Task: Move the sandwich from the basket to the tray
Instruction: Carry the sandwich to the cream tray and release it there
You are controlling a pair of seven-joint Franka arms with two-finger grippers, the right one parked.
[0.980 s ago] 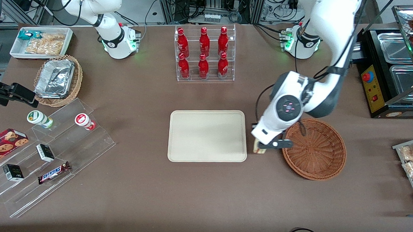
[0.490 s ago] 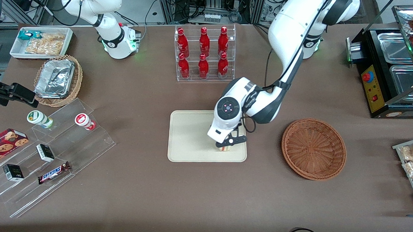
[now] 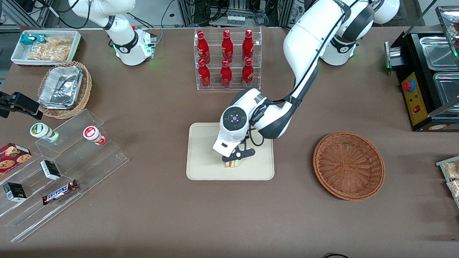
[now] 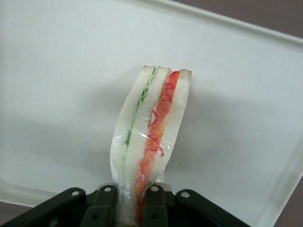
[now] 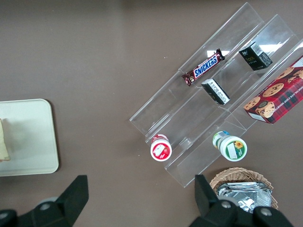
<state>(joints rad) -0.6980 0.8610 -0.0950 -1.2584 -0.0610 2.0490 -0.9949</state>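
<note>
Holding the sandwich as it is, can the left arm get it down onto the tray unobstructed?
Probably yes. The gripper is shut on the sandwich directly above the tray, whose surface beneath it is bare.

The brown counter (image 3: 153, 225) is carrying the tray (image 3: 202, 151) at the frame's centre and the basket (image 3: 349, 165) beside it. The gripper (image 3: 233, 162) is hanging above the tray. A bottle rack (image 3: 227, 60) is standing at upper centre, a clear stepped stand (image 3: 56, 176) at lower left.

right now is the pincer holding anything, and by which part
Yes: the pincer, over the tray, is shut on the sandwich, pinching one end of the wedge across its bread faces.
</note>
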